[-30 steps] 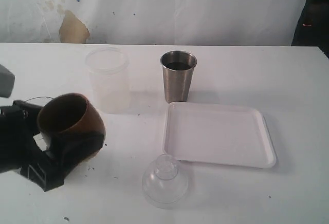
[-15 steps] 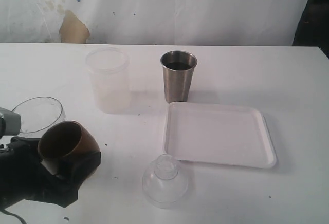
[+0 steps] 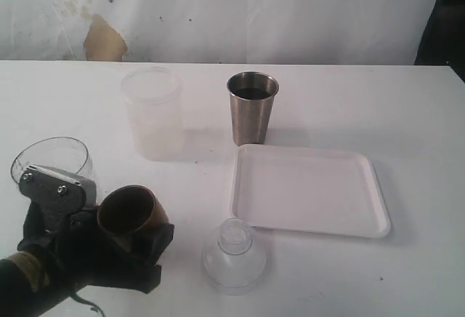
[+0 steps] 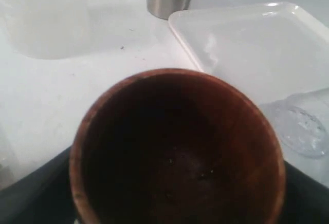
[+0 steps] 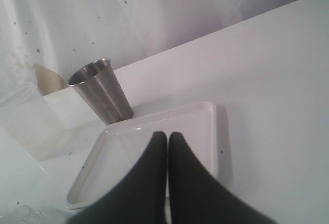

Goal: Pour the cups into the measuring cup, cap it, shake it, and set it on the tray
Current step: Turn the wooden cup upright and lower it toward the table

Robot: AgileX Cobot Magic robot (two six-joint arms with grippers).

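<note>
The squat brown wooden cup (image 3: 131, 213) is held at the front left of the table, its mouth tilted up and toward the front; my left gripper (image 3: 120, 248) is shut on it. Its dark inside (image 4: 177, 152) fills the left wrist view, with only a few specks in it. Just behind the gripper stands the clear measuring cup (image 3: 51, 158), partly hidden; its marks cannot be made out. The steel tumbler (image 3: 252, 106) stands at the back middle with dark content inside. The white tray (image 3: 309, 219) lies bare at centre right. My right gripper (image 5: 167, 134) is shut and holds nothing, in front of the tray (image 5: 208, 112).
A frosted whitish plastic cup (image 3: 152, 113) stands left of the tumbler. A clear domed lid (image 3: 234, 255) lies on the table in front of the tray's near left corner. The right arm does not show in the exterior view.
My left gripper has carried the wooden cup down and to the right, away from the clear measuring cup, which has come into view behind it. The cup's mouth has turned more upward.
</note>
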